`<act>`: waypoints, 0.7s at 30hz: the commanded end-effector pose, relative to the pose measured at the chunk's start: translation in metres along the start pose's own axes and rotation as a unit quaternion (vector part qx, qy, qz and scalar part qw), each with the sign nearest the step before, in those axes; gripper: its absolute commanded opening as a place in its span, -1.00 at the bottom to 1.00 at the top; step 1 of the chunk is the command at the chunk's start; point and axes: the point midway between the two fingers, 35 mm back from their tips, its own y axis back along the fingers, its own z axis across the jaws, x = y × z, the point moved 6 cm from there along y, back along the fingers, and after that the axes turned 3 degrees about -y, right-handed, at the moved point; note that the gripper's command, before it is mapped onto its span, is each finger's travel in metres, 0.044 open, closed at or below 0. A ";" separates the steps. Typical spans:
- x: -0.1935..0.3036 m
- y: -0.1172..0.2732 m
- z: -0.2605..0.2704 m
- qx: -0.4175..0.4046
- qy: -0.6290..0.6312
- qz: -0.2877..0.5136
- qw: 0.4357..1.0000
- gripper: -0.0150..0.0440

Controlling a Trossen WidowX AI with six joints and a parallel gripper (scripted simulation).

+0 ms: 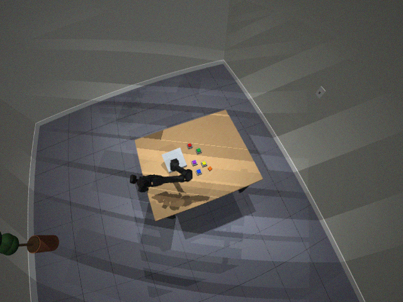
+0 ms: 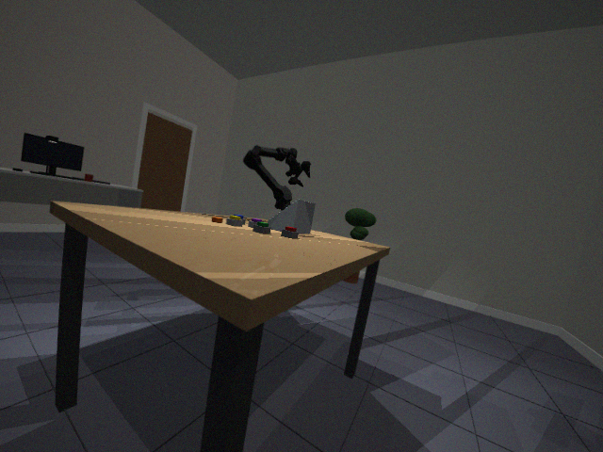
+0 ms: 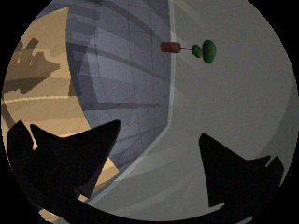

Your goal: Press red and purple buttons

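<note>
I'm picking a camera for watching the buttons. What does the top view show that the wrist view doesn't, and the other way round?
Only the top view shows the red button, purple button, the green, yellow and blue buttons, and the orange block. Only the wrist view shows the fingers close up, spread wide with nothing between them. Both show the table, the floor and the potted plant.

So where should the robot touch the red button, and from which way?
Not a grab, a push: the red button is a low flat cap on a small base on the table, so come straight down onto its top face. The gripper hangs open, high above, holding nothing.
</note>
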 end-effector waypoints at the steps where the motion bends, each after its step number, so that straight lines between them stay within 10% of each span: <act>1: 0.003 0.000 -0.001 0.002 -0.005 0.004 1.000 0.86; 11: 0.141 0.006 -0.048 0.094 -0.322 0.193 0.922 0.86; 21: 0.274 0.053 -0.043 0.197 -0.623 0.328 0.682 0.86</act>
